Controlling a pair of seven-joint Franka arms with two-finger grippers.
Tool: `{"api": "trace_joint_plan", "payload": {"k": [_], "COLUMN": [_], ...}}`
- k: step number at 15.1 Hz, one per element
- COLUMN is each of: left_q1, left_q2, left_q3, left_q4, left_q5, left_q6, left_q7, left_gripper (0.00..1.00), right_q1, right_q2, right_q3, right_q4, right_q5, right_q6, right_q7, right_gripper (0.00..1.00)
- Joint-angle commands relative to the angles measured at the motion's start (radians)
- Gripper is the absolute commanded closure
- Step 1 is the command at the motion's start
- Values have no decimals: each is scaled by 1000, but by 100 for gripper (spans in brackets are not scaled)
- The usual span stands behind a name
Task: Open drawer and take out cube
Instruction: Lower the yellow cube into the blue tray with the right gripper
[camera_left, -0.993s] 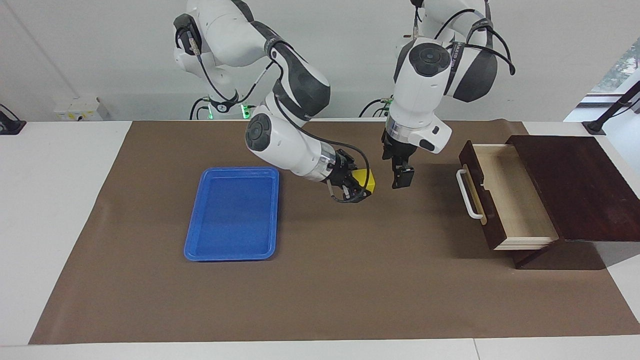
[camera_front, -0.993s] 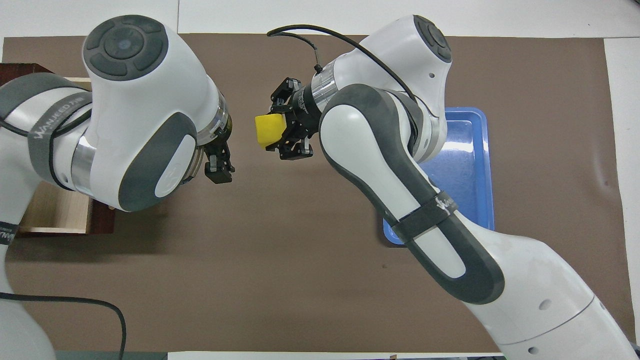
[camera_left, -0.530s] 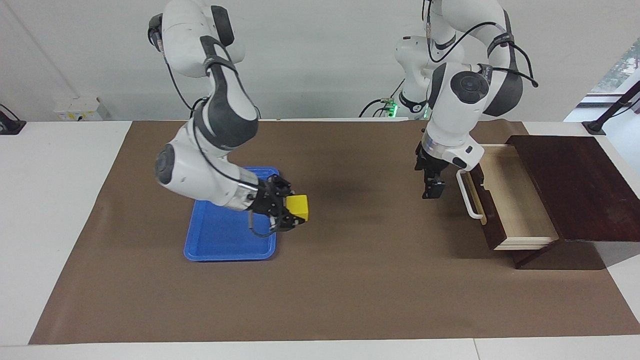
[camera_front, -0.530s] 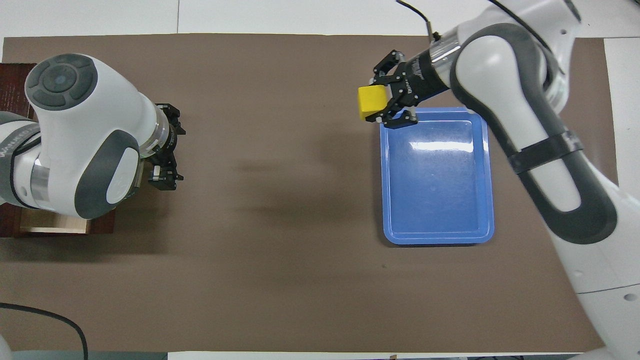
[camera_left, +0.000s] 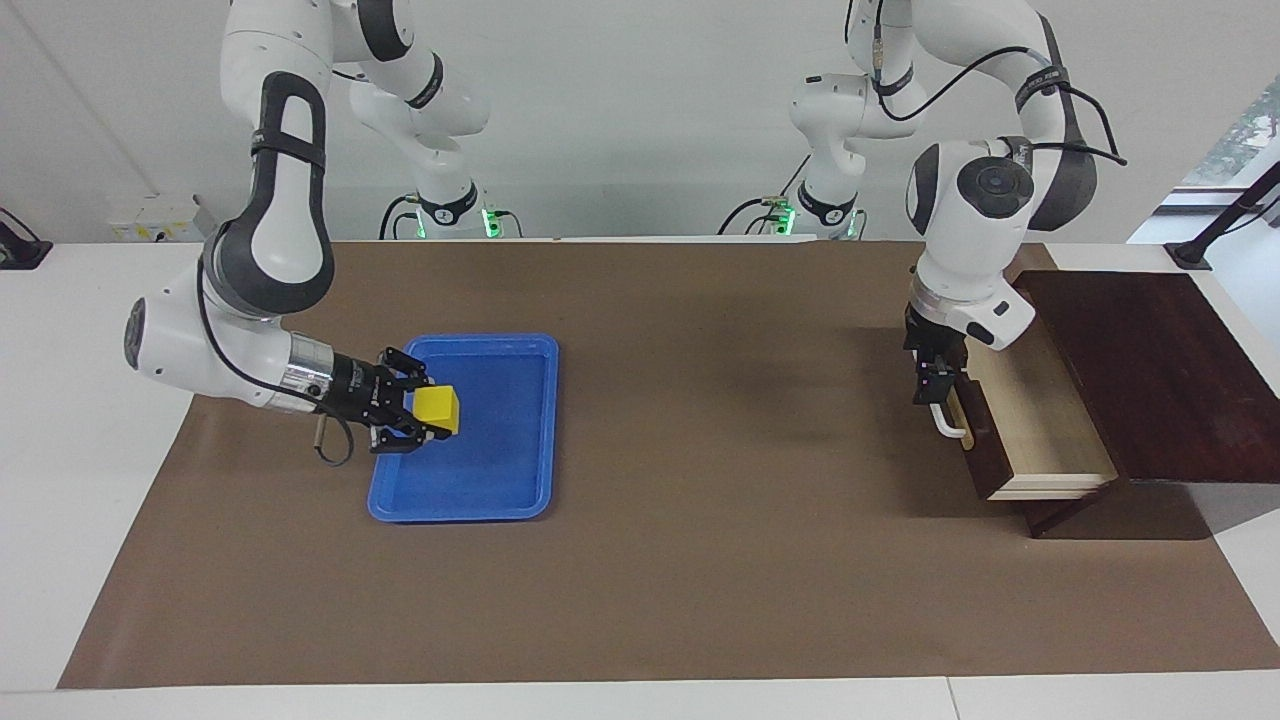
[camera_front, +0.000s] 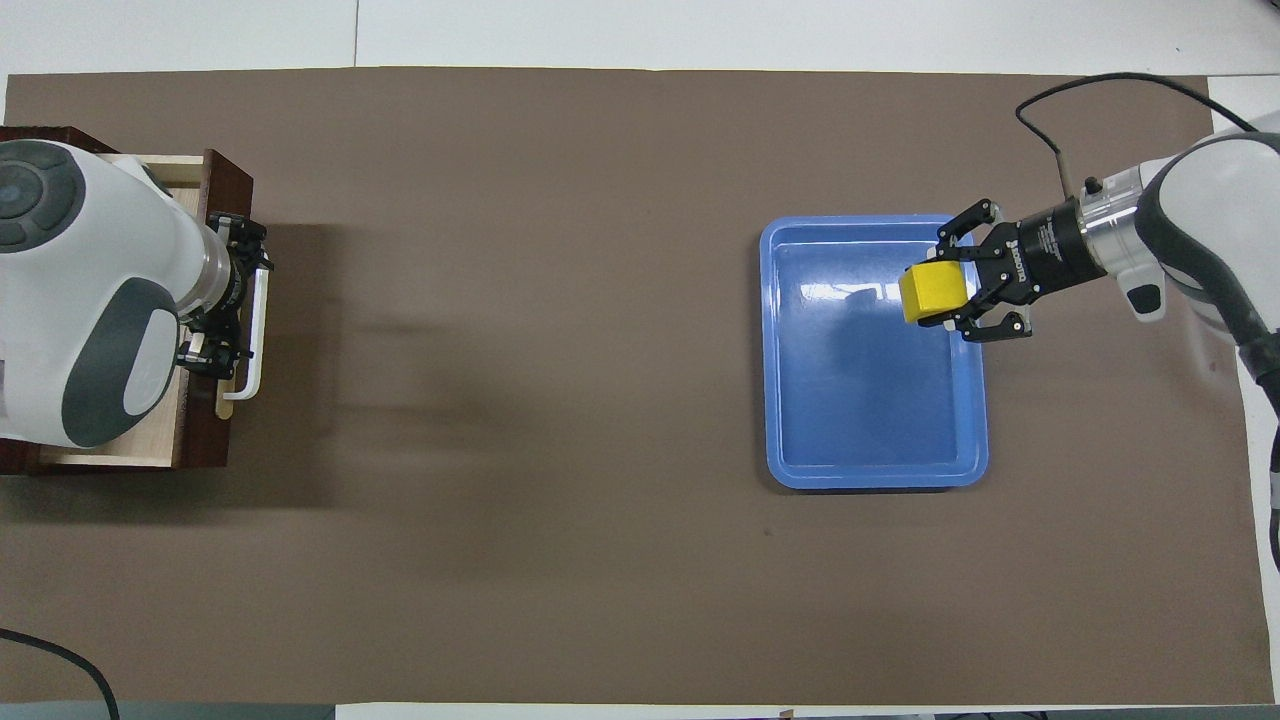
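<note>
Over the blue tray (camera_left: 520, 480), the cube (camera_left: 437, 407) is being gripped between the fingers of the right gripper (camera_left: 425, 410). Over the open drawer's (camera_left: 1030, 420) white handle (camera_left: 940, 415), the left gripper (camera_left: 935, 385) is being held with fingers spread.

Right claw (camera_left: 425, 411) holds the cube (camera_left: 437, 408) over the tray (camera_left: 520, 440); left claw (camera_left: 932, 388), open, hangs at the open drawer's (camera_left: 1030, 420) handle (camera_left: 938, 418).
</note>
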Motion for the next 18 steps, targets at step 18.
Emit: {"api": "trace_joint_plan", "payload": {"k": [18], "left_q1": [172], "left_q2": [-30], "left_q3": [-23], "left_q4": [91], "left_q5": [2], "left_q6": [-23], "left_q7": [418], "left_gripper": [0], "right_q1": [-25], "right_q2": [-162], "right_q3": [10], "right_q4": [-445], "right_q5": [38], "right_q6": [290], "right_q7": [-240], "right_gripper": [100]}}
